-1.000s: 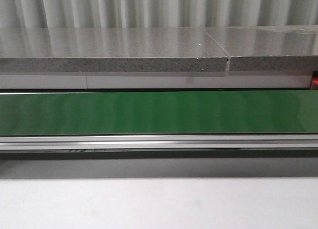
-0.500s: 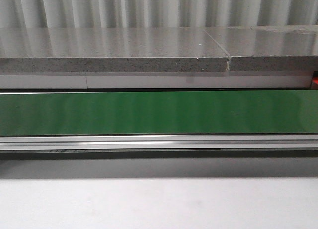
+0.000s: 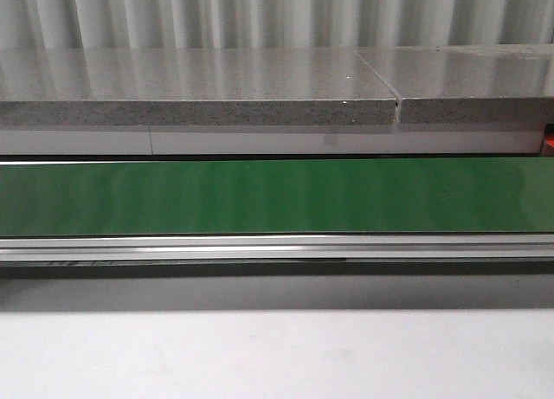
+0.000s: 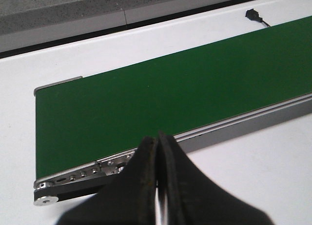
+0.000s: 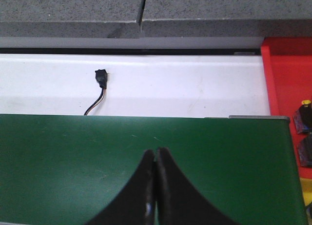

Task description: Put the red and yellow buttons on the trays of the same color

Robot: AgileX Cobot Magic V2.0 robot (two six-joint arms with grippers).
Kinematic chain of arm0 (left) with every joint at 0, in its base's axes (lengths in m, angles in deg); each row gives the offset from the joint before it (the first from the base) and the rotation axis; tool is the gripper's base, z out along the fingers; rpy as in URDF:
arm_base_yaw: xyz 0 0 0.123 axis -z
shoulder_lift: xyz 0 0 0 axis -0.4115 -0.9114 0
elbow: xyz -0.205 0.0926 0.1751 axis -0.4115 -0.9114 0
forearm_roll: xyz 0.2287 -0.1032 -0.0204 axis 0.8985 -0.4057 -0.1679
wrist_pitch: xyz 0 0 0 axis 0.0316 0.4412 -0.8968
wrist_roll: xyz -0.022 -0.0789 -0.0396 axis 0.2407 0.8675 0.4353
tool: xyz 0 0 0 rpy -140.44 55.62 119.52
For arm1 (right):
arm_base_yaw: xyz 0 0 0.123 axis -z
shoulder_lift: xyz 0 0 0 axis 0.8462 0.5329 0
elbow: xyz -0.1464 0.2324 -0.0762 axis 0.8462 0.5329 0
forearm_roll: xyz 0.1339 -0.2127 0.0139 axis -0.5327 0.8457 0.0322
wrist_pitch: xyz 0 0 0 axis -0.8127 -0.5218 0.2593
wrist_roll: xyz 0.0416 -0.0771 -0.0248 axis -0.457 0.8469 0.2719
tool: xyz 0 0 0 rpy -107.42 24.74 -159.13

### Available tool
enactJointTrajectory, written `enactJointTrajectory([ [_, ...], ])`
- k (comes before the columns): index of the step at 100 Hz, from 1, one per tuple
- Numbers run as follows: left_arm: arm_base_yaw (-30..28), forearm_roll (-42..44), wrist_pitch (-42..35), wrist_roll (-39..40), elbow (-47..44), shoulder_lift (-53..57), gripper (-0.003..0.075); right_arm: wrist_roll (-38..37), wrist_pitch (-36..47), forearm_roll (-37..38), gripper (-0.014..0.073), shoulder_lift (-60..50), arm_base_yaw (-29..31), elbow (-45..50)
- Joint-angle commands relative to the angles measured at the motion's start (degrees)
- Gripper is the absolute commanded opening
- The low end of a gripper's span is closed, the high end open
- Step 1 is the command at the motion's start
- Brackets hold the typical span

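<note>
Both claws are pressed fully closed with nothing between the fingers: the left gripper (image 4: 157, 139) hangs over the near rail at one end of the green conveyor belt (image 4: 161, 98), and the right gripper (image 5: 155, 154) hangs over the belt's other end. Past that end sits a red tray (image 5: 287, 78); in it are small dark items (image 5: 303, 118), too cropped to identify as buttons. No writing is readable; a small black connector (image 5: 101, 78) on a wire lies on the white table (image 5: 185, 83).
</note>
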Motion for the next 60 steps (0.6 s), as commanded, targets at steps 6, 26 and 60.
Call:
enactJointTrajectory([
  [6, 0.4, -1.4, -3.7, 0.2, 1.6, -0.1, -0.0020, 0.8, 9.5, 2.5, -0.0102, -5.6, -0.1, 3.6],
  [26, 0.4, -1.4, -3.7, 0.2, 1.6, -0.1, -0.0020, 0.8, 19.2, 3.3, -0.0101, -10.8, -0.1, 11.1],
  [60, 0.4, -1.4, -3.7, 0.2, 1.6, -0.1, -0.0020, 0.7, 26.1, 3.2, -0.0101, -19.4, -0.1, 23.4],
])
